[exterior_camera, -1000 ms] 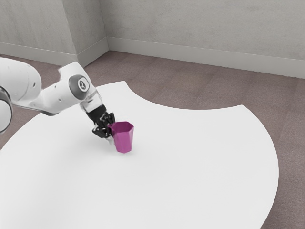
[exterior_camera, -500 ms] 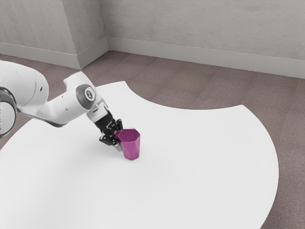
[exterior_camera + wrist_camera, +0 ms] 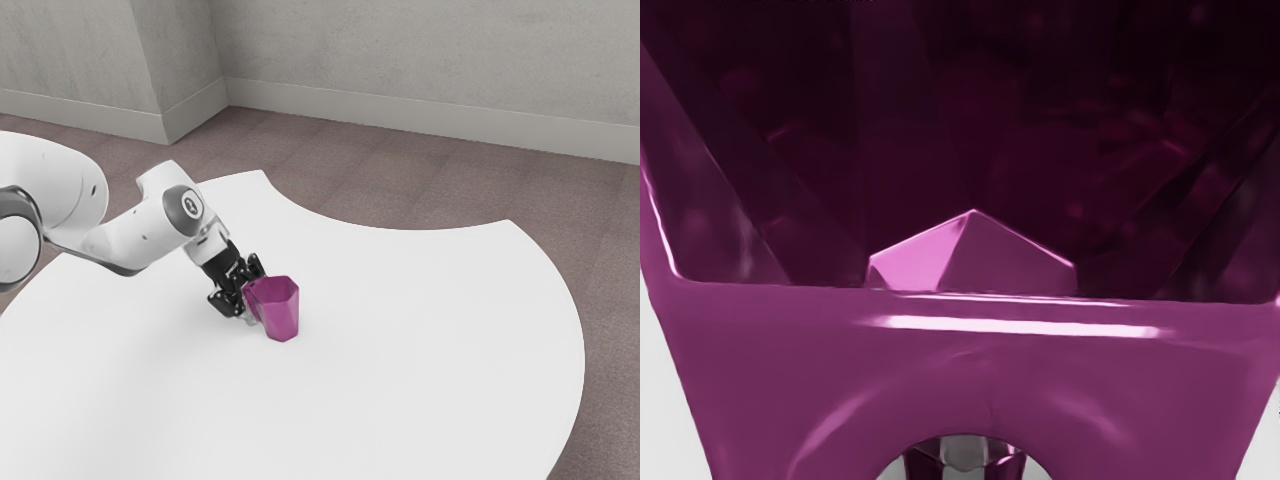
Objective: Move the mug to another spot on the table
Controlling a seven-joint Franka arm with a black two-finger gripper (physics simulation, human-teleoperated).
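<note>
My black two-finger gripper is closed on the near wall of the glossy magenta faceted mug. The mug is upright just ahead of my fingers, low over the round white table. In the wrist view, its dark inside opens directly beyond my hand.

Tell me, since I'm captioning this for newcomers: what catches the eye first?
The magenta mug stands out against the white table, toward the exterior view's left. The black claw at the white arm's end is shut on the mug's arm-facing side.
</note>
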